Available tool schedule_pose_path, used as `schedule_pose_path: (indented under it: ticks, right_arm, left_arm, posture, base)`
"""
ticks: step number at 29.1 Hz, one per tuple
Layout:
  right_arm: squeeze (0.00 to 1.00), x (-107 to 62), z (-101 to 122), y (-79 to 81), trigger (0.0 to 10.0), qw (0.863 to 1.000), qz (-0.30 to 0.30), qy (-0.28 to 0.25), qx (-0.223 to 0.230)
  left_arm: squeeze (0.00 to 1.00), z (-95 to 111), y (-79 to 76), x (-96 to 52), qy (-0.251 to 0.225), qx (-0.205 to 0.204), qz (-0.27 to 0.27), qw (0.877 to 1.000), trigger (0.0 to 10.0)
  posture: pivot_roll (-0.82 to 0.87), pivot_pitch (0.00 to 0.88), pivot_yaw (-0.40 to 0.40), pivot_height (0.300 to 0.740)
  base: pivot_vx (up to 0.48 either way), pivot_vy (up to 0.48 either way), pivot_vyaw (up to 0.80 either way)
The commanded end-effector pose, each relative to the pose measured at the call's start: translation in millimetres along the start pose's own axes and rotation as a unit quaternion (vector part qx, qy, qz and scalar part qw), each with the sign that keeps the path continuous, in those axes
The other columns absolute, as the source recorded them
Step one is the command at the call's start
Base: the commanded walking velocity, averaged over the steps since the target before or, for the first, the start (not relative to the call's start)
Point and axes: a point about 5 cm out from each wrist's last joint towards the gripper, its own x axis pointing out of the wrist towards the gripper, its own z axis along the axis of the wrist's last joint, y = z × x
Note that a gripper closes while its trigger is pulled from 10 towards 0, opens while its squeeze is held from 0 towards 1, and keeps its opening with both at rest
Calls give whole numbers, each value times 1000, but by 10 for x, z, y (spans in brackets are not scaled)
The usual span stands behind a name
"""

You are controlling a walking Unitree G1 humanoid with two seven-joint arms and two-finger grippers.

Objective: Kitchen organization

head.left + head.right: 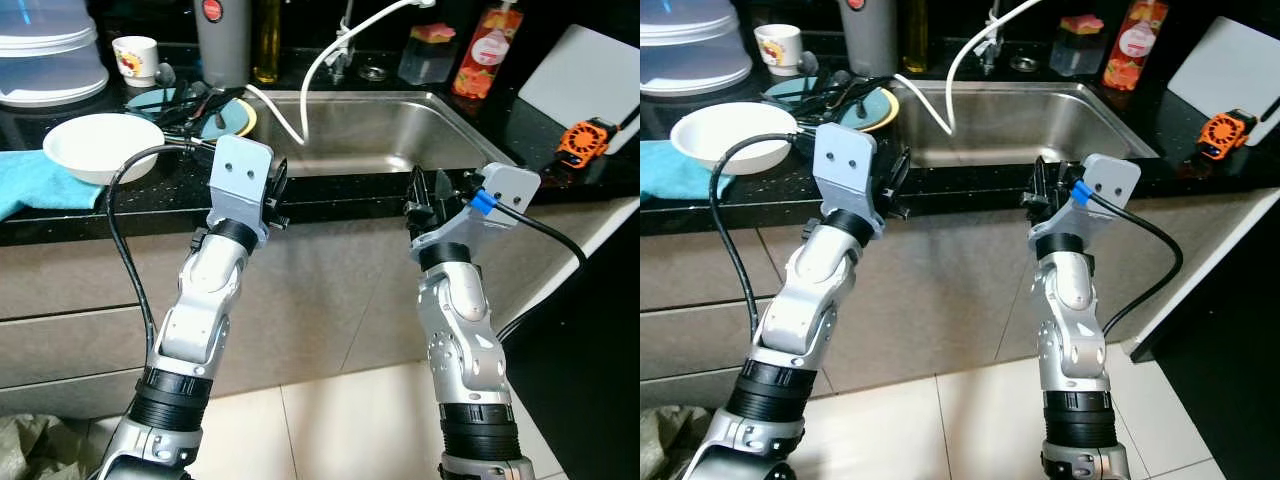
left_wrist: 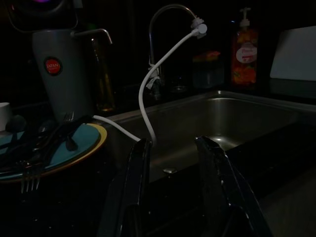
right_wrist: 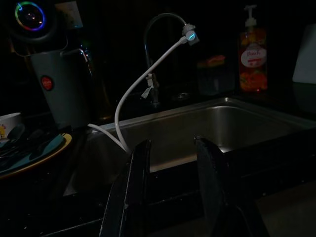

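I stand before a black counter with a steel sink [image 1: 386, 122]. Both arms are raised at the counter's front edge. My left gripper [image 1: 277, 192] is open and holds nothing, above counter height near the sink's front-left corner. My right gripper [image 1: 424, 194] is open too, at the sink's front rim. A teal plate [image 1: 226, 116] loaded with dark utensils lies left of the sink, and a white bowl [image 1: 102, 146] sits further left. In the left wrist view the fingers [image 2: 134, 173] frame the sink, with the plate [image 2: 79, 145] off to one side.
A white hose [image 1: 304, 92] hangs from the tap into the sink. A grey jug [image 1: 222, 42], a cup [image 1: 136, 58] and stacked plastic tubs [image 1: 48, 60] stand at the back left. An orange soap bottle [image 1: 484, 50], a white board [image 1: 584, 76] and a blue cloth [image 1: 30, 184] are on the counter.
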Motion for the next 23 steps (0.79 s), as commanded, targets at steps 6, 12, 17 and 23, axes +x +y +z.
schedule_pose_path:
  ticks: [6, 12, 17, 23]
  right_arm:
    - [0, -12, 0, -40, 10000, 1000, -8, 1, -1]
    - [0, -14, 1, -41, 10000, 1000, -8, 1, -1]
    - [0, -15, -3, -42, 10000, 1000, -8, 2, -1]
    - [0, -22, -16, -52, 10000, 1000, -10, 4, -4]
  left_arm:
    - [0, -32, -14, -9, 10, 1, -3, 1000, 10000]
    - [0, -35, -14, -11, 12, 4, -3, 1000, 10000]
    - [0, -50, -14, -15, 17, 6, -4, 1000, 10000]
    - [0, -76, -22, -16, 26, 9, -10, 1000, 10000]
  posture:
    - [240, 15, -90, 740]
    - [239, 16, -91, 740]
    - [239, 16, -91, 740]
    - [239, 15, -81, 740]
  base:
    - [0, 0, 0]
    - [0, 0, 0]
    - [0, 0, 0]
    - [0, 0, 0]
